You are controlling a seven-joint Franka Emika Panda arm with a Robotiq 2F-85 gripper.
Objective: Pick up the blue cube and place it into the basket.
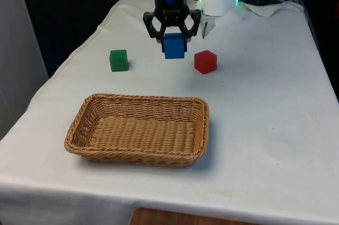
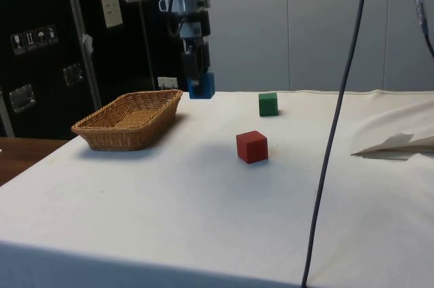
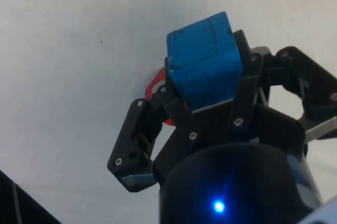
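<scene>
Wrist view: jaws clamped on blue cube point(image 3: 204, 60), one finger point(image 3: 174, 105) against each opposite face, cube tilted slightly between them. Sliver of red cube point(image 3: 154, 84) seen past the finger, on white cloth point(image 3: 68, 50).

Front view: gripper point(image 1: 173, 38) pointed straight down, blue cube point(image 1: 174, 45) carried clear of the table, hanging above the cloth point(image 1: 265, 103) between green cube point(image 1: 118, 60) and red cube point(image 1: 205, 61). Green cube toward the front view's left, red cube toward the front view's right, both resting on the cloth, neither touching the blue one. Wicker basket point(image 1: 106, 151) set nearer the camera, well apart from all three cubes, nothing inside.

Side view: gripper point(image 2: 198, 71) and blue cube point(image 2: 202, 86) raised off the cloth point(image 2: 203, 200), seen just past the basket's far end. Basket point(image 2: 108, 135) near the table edge. Red cube point(image 2: 251, 146) nearest the camera, green cube point(image 2: 268, 104) farther back. Black cable point(image 2: 339, 118) hung across the foreground.
</scene>
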